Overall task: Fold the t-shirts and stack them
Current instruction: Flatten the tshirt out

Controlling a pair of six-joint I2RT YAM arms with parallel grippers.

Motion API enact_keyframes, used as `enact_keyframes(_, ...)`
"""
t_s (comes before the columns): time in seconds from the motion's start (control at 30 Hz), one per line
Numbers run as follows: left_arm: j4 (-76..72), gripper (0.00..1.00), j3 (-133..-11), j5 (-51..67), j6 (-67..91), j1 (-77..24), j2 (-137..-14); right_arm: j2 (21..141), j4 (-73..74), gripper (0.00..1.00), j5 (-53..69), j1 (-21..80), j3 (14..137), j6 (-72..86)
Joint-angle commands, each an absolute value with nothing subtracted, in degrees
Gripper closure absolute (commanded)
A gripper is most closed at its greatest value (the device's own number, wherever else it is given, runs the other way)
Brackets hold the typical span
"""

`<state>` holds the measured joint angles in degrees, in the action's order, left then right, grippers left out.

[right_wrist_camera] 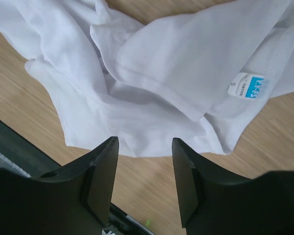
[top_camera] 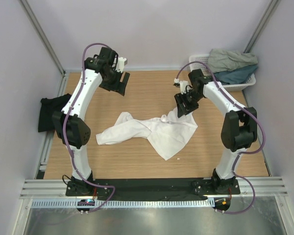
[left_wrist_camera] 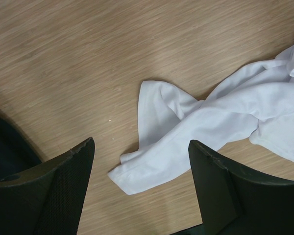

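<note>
My left gripper (top_camera: 120,85) hangs spread and empty at upper left, my right gripper (top_camera: 183,108) parted and empty just above the crumpled white cloth t-shirt (top_camera: 152,129) lying mid-frame on the wooden table (top_camera: 137,164).

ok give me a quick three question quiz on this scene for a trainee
1. True or false: the white shirt is folded.
2. Where on the table is the black shirt? A middle; B left edge; C far right corner.
3. Fill in: the white shirt's neck label is printed in ____.
Key: 1 false; 2 B; 3 blue.
</note>
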<state>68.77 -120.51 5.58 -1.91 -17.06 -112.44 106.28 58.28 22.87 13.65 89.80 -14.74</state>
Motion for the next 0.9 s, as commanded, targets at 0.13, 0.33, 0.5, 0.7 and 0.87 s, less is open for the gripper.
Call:
enact_keyframes(0.13, 66.97, 0.22, -121.64, 5.01, -2.37, -17.93, -111.45, 106.07, 57.39, 0.47, 27.68, 10.29, 87.1, -13.18)
enact_keyframes(0.33, 67.32, 0.22, -120.85, 4.31, -2.9, -18.54, -110.66, 111.53, 57.65, 0.47, 28.39, 7.65, 91.66, -13.53)
enact_keyframes(0.5, 67.24, 0.21, -120.15, 3.34, -3.08, -18.72, -110.3, 115.04, 58.18, 0.47, 29.09, 7.47, 94.31, -13.8)
enact_keyframes(0.7, 67.06, 0.21, -120.41, 2.99, -3.25, -18.63, -110.74, 117.51, 58.62, 0.47, 29.53, 7.47, 95.27, -14.15)
enact_keyframes(0.87, 67.06, 0.21, -120.59, 2.55, -3.34, -18.72, -111.0, 118.3, 59.33, 0.47, 30.06, 7.56, 94.75, -14.15)
